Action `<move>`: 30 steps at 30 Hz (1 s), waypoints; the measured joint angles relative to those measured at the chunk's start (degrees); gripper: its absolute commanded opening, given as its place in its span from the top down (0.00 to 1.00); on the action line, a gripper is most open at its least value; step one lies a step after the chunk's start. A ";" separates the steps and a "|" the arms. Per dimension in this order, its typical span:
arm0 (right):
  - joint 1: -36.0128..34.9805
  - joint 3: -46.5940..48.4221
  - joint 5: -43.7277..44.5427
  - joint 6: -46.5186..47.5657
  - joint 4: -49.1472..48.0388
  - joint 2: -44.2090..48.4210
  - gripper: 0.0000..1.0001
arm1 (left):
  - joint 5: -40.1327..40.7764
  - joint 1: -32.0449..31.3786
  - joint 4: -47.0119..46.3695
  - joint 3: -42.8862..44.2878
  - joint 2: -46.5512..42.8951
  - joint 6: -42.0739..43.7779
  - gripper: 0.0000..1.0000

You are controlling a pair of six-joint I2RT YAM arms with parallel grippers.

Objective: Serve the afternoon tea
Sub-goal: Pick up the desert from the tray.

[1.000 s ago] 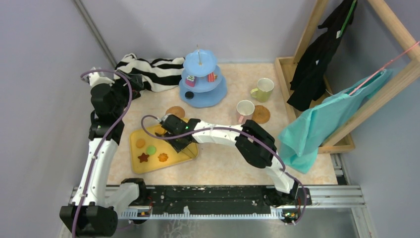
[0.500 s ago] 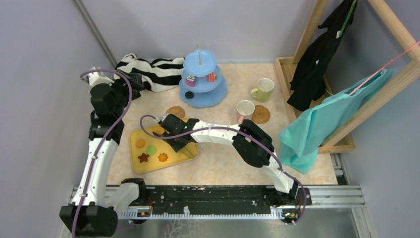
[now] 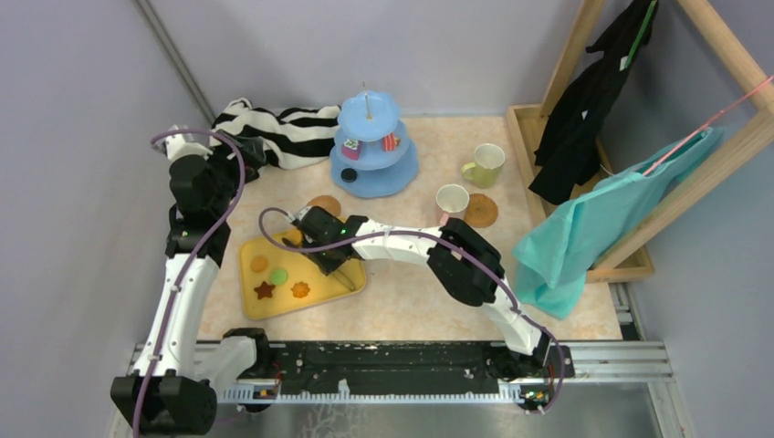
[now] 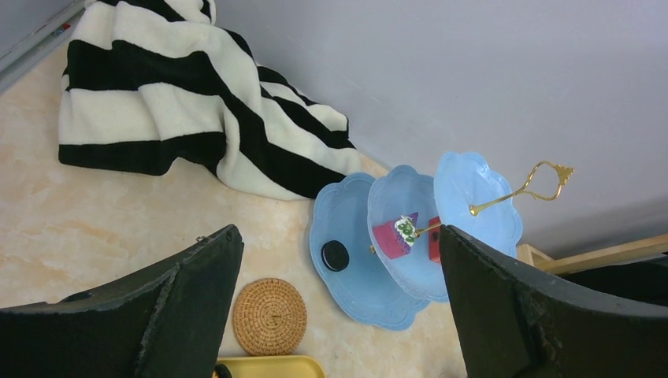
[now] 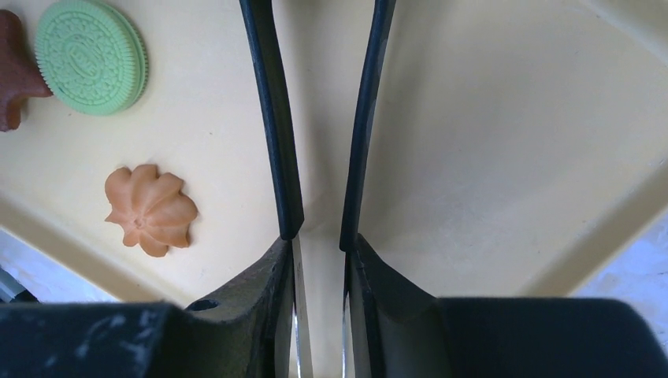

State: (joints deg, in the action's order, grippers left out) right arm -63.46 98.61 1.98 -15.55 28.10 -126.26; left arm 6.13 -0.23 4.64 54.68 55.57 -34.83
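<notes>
Beige marbled desk (image 3: 411,292) carries a yellow plastic tray (image 5: 488,157). My right end effector (image 5: 319,79) hangs low over it, fingers almost together. They hold tongs whose black tips run out of frame, so I cannot tell whether they pinch anything. A round green sandwich cookie (image 5: 90,55) and an orange flower-shaped cookie (image 5: 150,209) lie nearby on the tray. My left end effector (image 4: 339,236) is spread wide and empty, facing the light-blue three-tier stand (image 4: 394,236).

- 1 three-tier stand (image 3: 397,178)
- 2 cake slices on it: pink slice (image 3: 351,149), red slice (image 3: 391,142)
- 1 black cookie (image 3: 349,174)
- at least 4 cookies (image 3: 278,275) on the yellow tray (image 3: 321,294)
- 2 cups: yellow-green cup (image 3: 484,164), pink-handled cup (image 3: 451,201)
- 2 cork coasters (image 3: 480,210)
</notes>
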 measured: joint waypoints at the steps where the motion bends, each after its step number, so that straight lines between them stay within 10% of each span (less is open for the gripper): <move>1: 0.00 -0.09 -0.13 -0.02 -0.24 0.00 0.83 | 0.00 0.00 0.00 -0.04 0.02 -0.07 0.01; 30: 1.92 -12.11 1.62 -2.60 -1.40 13.70 0.84 | 0.09 0.00 0.11 -0.98 -0.50 -0.11 0.01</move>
State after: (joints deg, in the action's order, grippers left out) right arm -61.54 86.50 3.60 -18.15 26.70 -112.55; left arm 6.22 -0.23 4.75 53.69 55.07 -34.94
